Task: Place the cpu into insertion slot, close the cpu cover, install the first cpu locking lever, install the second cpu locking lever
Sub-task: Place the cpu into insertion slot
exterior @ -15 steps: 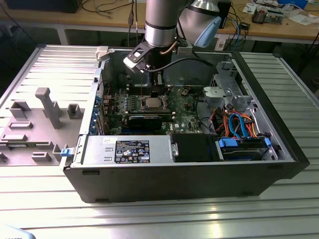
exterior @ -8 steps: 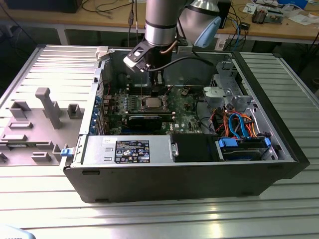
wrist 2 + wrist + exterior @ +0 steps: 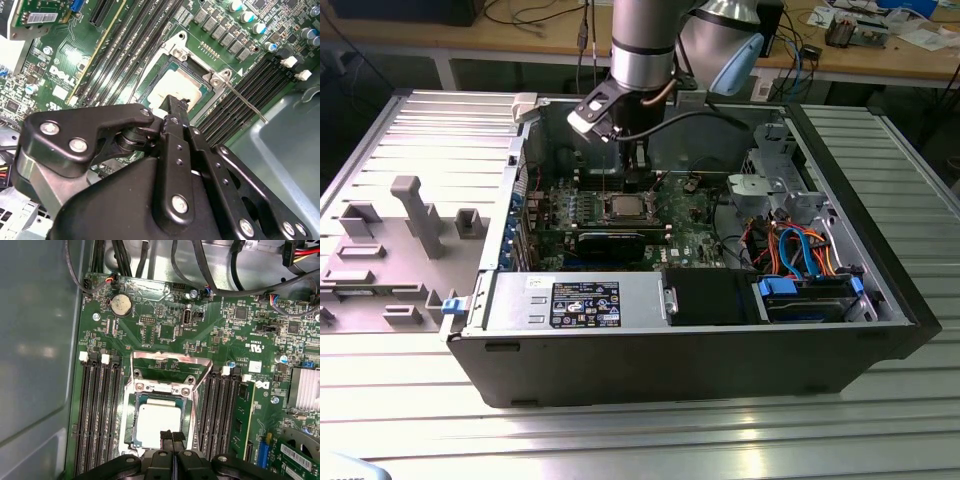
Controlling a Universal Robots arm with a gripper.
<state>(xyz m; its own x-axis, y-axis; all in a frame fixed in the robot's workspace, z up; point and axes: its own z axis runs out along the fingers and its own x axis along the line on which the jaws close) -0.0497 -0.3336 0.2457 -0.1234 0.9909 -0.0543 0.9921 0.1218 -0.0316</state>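
The cpu [image 3: 159, 422] lay flat in the insertion slot [image 3: 128, 436], the cpu cover [image 3: 170, 359] flipped open beside it. The gripper [image 3: 172, 436] (fingers pinched together, holding nothing) hung at the cpu's edge; slow, soft moves seemed wise there.

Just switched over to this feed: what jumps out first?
The arm reaching down into the open computer case in the exterior view. In the first wrist view the cpu lies in the insertion slot, the cpu cover swung open beside it, the shut gripper at the cpu's edge.
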